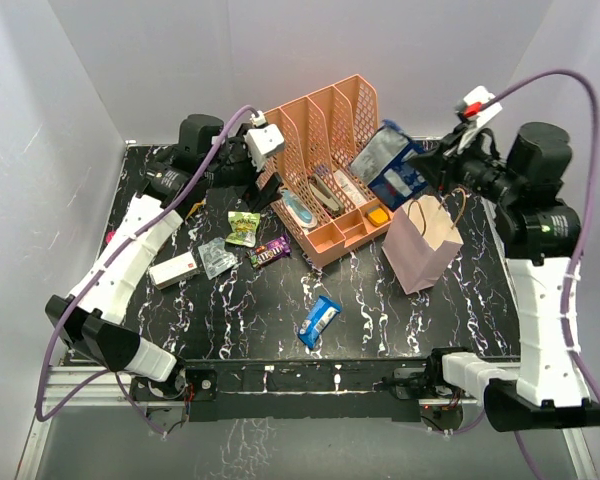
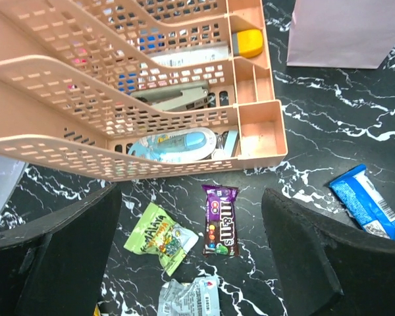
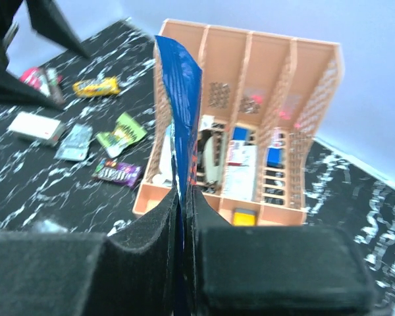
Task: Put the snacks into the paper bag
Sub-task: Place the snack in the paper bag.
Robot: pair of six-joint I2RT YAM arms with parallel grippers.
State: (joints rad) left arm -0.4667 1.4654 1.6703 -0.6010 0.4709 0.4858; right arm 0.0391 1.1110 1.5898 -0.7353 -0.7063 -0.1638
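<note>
The right gripper (image 3: 183, 217) is nearest, its two black pads pressed shut on the lower edge of the dark blue crisp bag (image 3: 181, 99). The bag stands up edge-on in front of the peach mesh organiser (image 3: 250, 79). From above, it is held off the table at the organiser's right side, beyond the paper bag (image 1: 420, 250). The paper bag stands upright with its mouth open, just beside the organiser's near right corner.

The left gripper (image 2: 192, 194) hangs with its fingers spread wide and nothing between them, over the table in front of the organiser's near left wall. Below it lie the purple packet (image 2: 220, 220), the green packet (image 2: 159, 237) and the clear wrapper (image 2: 187, 299), all flat and close together. The blue-white bar (image 1: 319, 321) lies alone, well in front of the organiser. A white box (image 1: 173, 270) sits further out to the organiser's left. The yellow-orange packet (image 3: 95, 86) and the red packet (image 3: 31, 78) lie beyond it on that side.

The table (image 1: 400, 320) is black with white marble veining. Plain pale walls (image 1: 80, 80) enclose it on three sides. Purple cables (image 1: 565, 85) loop above both arms.
</note>
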